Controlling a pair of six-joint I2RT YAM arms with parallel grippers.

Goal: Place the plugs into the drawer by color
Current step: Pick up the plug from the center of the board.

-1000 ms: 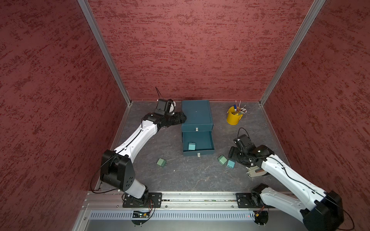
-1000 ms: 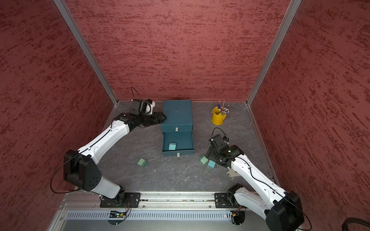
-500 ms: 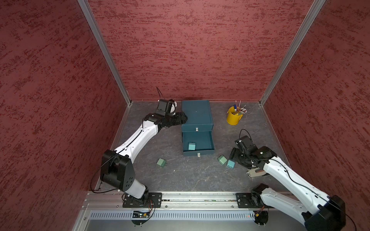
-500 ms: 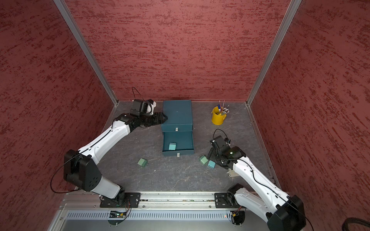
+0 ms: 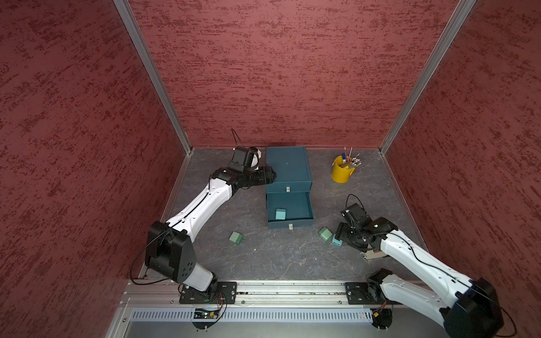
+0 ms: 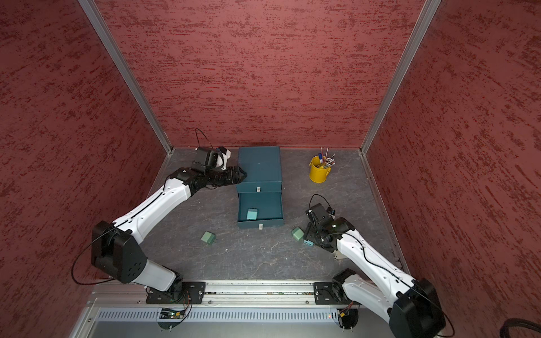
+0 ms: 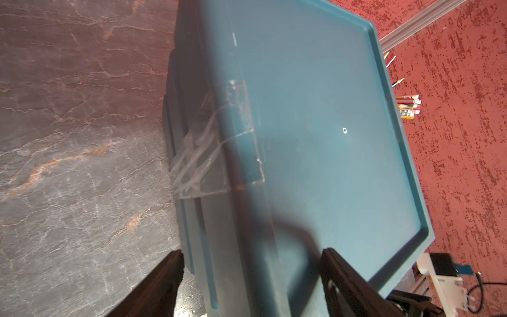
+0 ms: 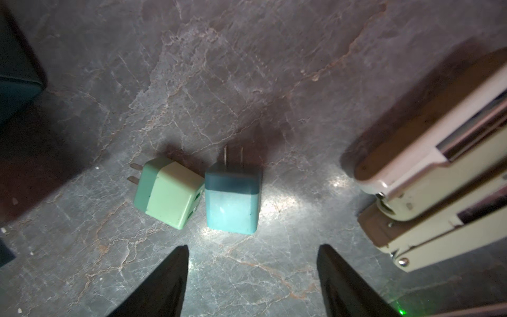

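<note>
The dark teal drawer chest (image 5: 288,168) stands at the back, and its lowest drawer (image 5: 289,224) is pulled out with one teal-blue plug (image 5: 280,214) inside. Another teal-blue plug (image 8: 232,203) lies on the floor touching a mint green plug (image 8: 167,192). My right gripper (image 8: 252,249) hovers open just short of the teal one, with nothing between its fingers. A second mint green plug (image 5: 236,237) lies alone to the left of the open drawer. My left gripper (image 7: 251,255) is open, its jaws astride the chest's top left edge (image 7: 219,164).
A yellow bucket of pens (image 5: 340,172) stands at the back right. A beige stapler (image 8: 428,175) lies on the floor just right of the right gripper, partly under that arm (image 5: 409,257). Red walls enclose the grey floor on three sides.
My right gripper has come down a little towards the teal and mint plugs on the floor. The left arm and the chest have not moved.
</note>
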